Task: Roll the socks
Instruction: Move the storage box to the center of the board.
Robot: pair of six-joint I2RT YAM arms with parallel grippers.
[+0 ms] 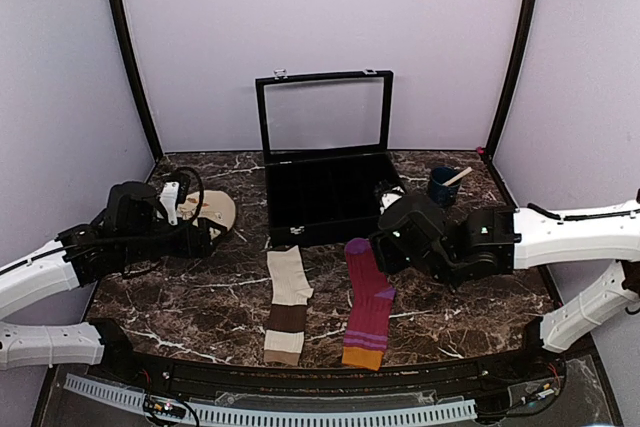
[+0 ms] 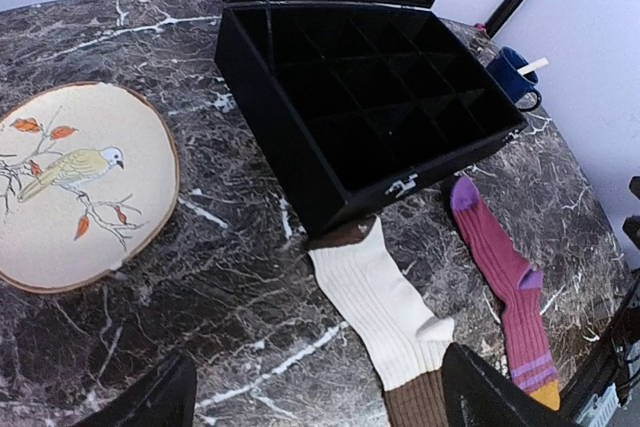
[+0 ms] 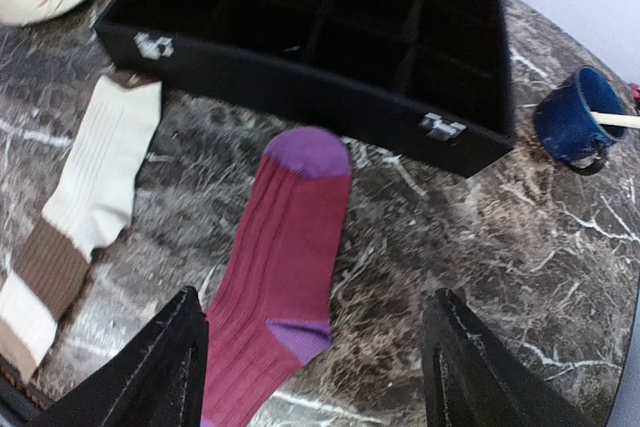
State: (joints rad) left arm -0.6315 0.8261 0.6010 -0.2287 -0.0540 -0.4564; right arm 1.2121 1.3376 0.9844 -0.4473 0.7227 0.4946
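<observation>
Hovering partly open and empty above the flat magenta-purple fabric sock, which lies lengthwise with its toe pointing away, the right gripper is nearer than the open left gripper.

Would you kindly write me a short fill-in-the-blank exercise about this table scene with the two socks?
1. The cream sock and the magenta sock both lie ____ on the table, unrolled.
2. The lid of the black case stands ____.
3. The round disc shows a painted ____.
4. The blue mug stands on the robot's ____ of the case.
Missing words: flat; open; bird; right.
</observation>
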